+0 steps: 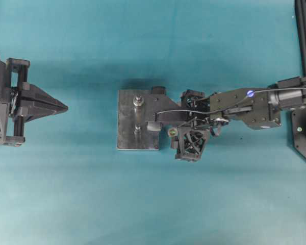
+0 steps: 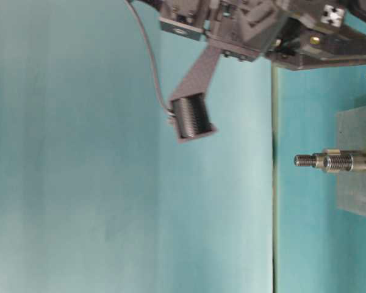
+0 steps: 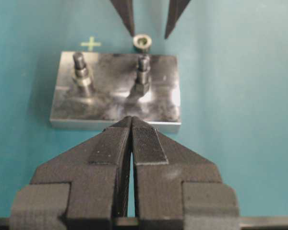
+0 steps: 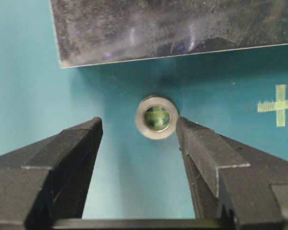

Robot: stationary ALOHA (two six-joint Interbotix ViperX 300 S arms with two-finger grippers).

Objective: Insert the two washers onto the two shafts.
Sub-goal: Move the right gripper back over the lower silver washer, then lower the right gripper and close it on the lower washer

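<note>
The washer lies flat on the teal table, just beside the metal plate that carries two upright threaded shafts. The right gripper hangs over it, jaws spread wide with the washer between the tips; one fingertip is close against its rim, gripping nothing. The left gripper has its jaws pressed together, pointing at the plate from well apart.

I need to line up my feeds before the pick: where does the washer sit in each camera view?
Overhead: washer on the mat just right of the metal plate, under the right arm.
Table-level: I cannot make it out.
Left wrist: washer beyond the plate's far edge, between two dark fingers.
Right wrist: washer centre, near the plate edge.
Shared landmark: the metal plate.
</note>
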